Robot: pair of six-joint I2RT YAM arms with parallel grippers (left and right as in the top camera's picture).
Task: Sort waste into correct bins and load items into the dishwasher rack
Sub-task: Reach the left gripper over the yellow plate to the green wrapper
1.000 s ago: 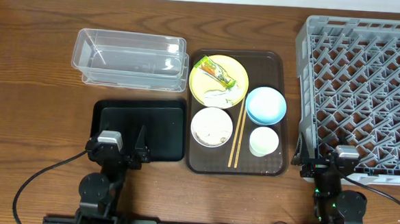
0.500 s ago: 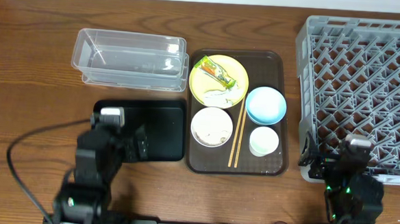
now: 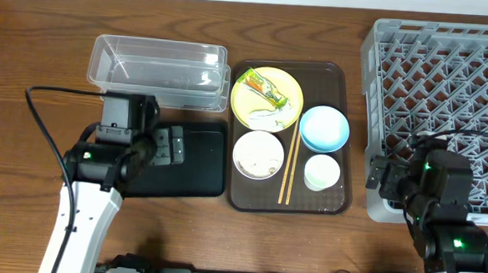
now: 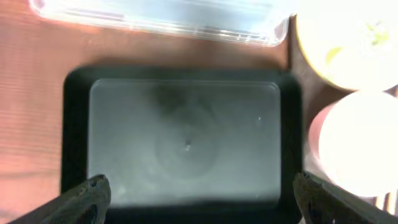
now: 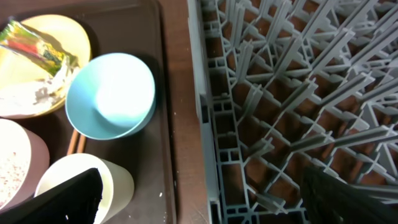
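On the yellow plate lie the snack wrapper and crumpled white paper. The white-pinkish bowl with rice scraps, the light blue bowl, the white cup and the chopsticks are beside it. My left gripper is open and empty above the black tray, as the left wrist view shows. My right gripper is open and empty over the grey rack's left edge, next to the cup. The clear tub is empty.
The plate, bowls, cup and chopsticks all sit on a brown serving tray between the bins and the rack. The tub stands behind the black tray. Cables trail from both arms along the table's front.
Both grippers have turned but stayed nearly in place. The left gripper still hangs over the black tray, the right one over the grey rack's left edge.
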